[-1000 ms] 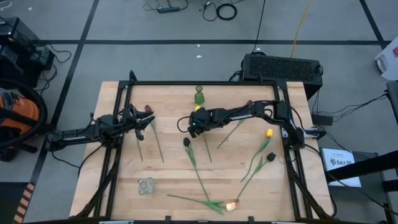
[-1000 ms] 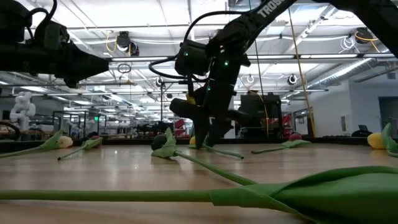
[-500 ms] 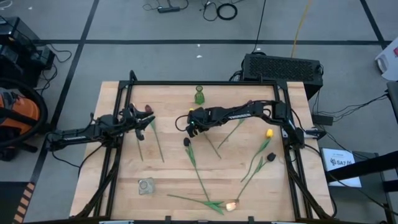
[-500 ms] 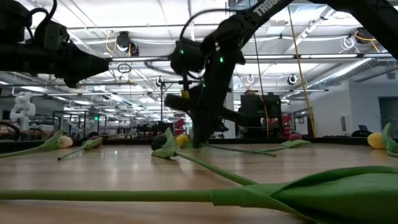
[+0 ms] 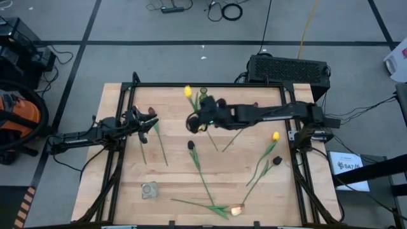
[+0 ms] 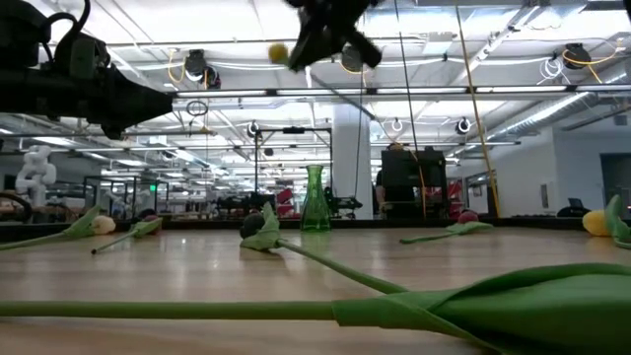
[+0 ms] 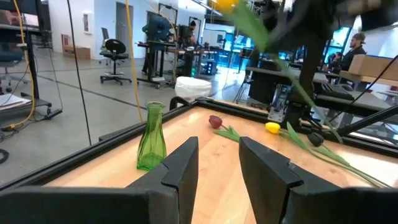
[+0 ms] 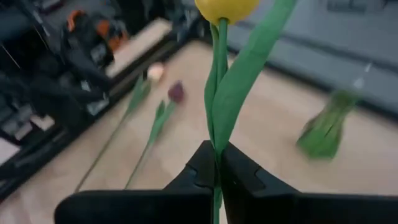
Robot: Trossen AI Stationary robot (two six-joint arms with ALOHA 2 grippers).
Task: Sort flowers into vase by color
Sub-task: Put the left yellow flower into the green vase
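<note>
My right gripper is high above the table's middle, shut on a yellow tulip whose head is close to the green vase that stands at the far edge. In the low view this gripper is near the ceiling lights with the yellow head beside it. My left gripper waits open at the table's left. Other tulips lie flat on the wood: a dark one, a yellow one, a near-black one and a peach one. My right gripper pinches the yellow tulip's stem between its two fingers, some way below the head, beside a leaf. The fingers slant down from the table's right side and lie across the stem. The tulip is lifted clear of the table, and its lower stem trails back toward the near side.
A clear glass vase stands near the front left. Two tulips lie beside my left gripper. Another stem lies under the right arm. A black frame borders the table.
My right gripper has risen well above the table and tipped its fingers up from pointing steeply down. The yellow tulip, which lay on the wood, has come up with it, lifted clear, its head now swung toward the far edge by the green vase.
</note>
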